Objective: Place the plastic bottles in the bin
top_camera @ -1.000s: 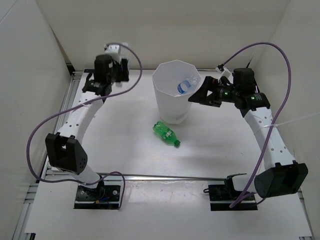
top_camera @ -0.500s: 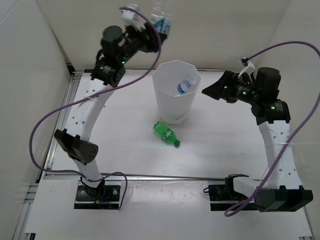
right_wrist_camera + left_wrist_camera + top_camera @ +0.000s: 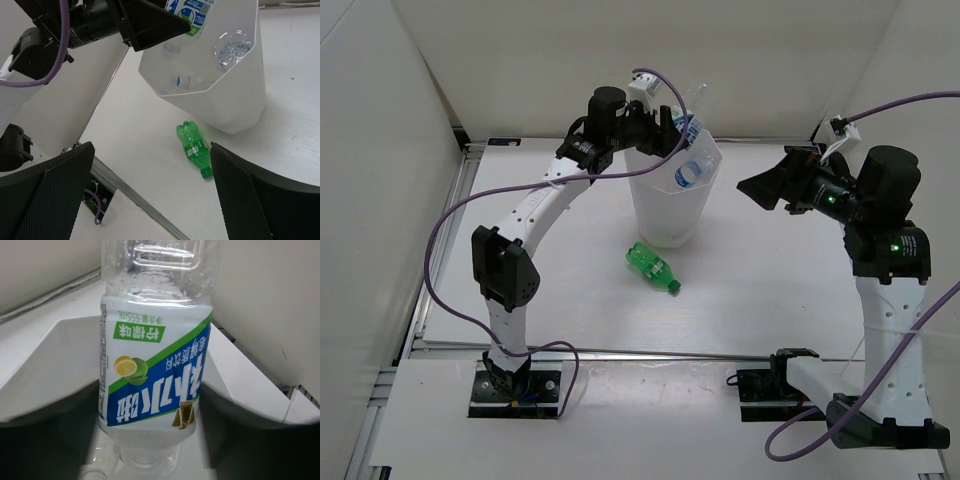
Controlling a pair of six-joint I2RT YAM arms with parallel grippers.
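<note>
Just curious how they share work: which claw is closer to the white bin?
Left. The left gripper holds a bottle over the bin; the right gripper is open, apart on the bin's right.

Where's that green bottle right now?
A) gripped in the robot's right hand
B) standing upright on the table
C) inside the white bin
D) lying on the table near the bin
D: the green bottle lies on its side on the table, just in front of the bin and outside it.

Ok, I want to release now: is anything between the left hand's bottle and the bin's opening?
Nothing visible does. The labelled bottle hangs neck-down in the left hand over the bin's open mouth; another bottle lies inside, lower down.
</note>
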